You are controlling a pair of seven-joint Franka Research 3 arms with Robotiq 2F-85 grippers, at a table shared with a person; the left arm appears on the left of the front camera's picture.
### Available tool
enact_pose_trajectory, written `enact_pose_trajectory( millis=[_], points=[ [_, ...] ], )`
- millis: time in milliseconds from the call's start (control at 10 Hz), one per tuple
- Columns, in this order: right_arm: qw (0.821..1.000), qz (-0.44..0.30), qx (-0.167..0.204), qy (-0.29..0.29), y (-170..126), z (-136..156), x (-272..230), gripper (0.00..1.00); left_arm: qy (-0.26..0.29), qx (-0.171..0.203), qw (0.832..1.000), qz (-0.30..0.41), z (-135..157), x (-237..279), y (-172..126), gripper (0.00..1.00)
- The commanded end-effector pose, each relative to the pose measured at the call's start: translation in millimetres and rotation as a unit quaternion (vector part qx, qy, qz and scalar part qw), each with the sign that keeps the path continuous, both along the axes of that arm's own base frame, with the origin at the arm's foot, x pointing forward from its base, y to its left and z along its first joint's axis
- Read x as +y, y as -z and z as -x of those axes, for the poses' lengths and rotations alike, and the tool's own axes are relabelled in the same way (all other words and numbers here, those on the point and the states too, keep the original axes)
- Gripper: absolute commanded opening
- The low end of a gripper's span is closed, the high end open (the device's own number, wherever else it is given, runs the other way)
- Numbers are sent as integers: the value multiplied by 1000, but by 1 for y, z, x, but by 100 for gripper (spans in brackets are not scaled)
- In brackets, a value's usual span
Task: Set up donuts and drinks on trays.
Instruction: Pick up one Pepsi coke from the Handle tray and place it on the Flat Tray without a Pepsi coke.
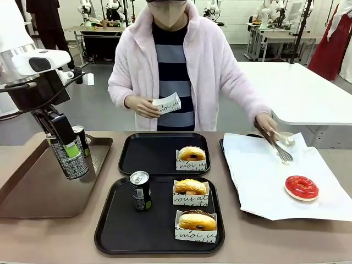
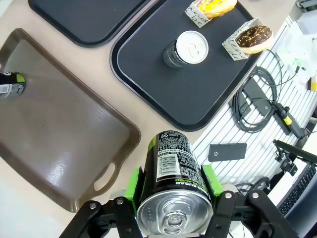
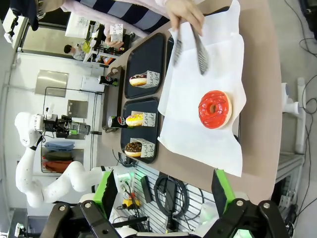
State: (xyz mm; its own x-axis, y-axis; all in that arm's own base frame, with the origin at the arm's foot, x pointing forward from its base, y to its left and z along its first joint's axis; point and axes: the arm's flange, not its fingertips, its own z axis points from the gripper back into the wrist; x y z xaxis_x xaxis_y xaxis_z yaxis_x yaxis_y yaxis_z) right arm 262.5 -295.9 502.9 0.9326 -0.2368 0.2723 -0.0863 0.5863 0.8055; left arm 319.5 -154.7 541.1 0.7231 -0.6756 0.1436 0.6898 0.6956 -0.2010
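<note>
My left gripper (image 1: 67, 153) is shut on a dark can (image 2: 173, 173) with a green-and-white label, held above the brown tray (image 1: 33, 187); green pads (image 2: 132, 182) press its sides. A second can (image 1: 141, 191) stands on the near black tray (image 1: 118, 231) beside two sleeved donuts (image 1: 190, 190), one chocolate-topped (image 1: 197, 222). The far black tray (image 1: 146, 154) holds one sleeved donut (image 1: 192, 156). A third can (image 1: 81, 139) stands on the brown tray. My right gripper (image 3: 166, 193) is open, raised off the table's near side at the right, not above the red-glazed donut (image 3: 214, 109).
The red donut (image 1: 301, 187) lies on a paper-lined tray (image 1: 258, 176) at the right. The person holds tongs (image 1: 278, 146) over that paper in one hand and a white paper sleeve (image 1: 168, 103) in the other. Cables (image 2: 257, 99) lie beside the table.
</note>
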Motion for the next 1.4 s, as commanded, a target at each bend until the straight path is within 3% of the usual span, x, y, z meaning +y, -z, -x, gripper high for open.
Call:
enact_pose_trajectory(
  millis=[0,500,1000,1300],
  points=[
    [1000,-10,-16,2,-1,-2,-1,100,-9,-11,1000,0,2,1,0,59],
    [1000,-10,-16,2,-1,-2,-1,100,-29,-19,999,-2,-22,-12,5,59],
    [1000,-10,-16,2,-1,-2,-1,100,-101,-72,992,-4,-107,-45,29,59],
    [1000,-10,-16,2,-1,-2,-1,100,-116,-62,991,0,-149,-61,46,59]
  ],
)
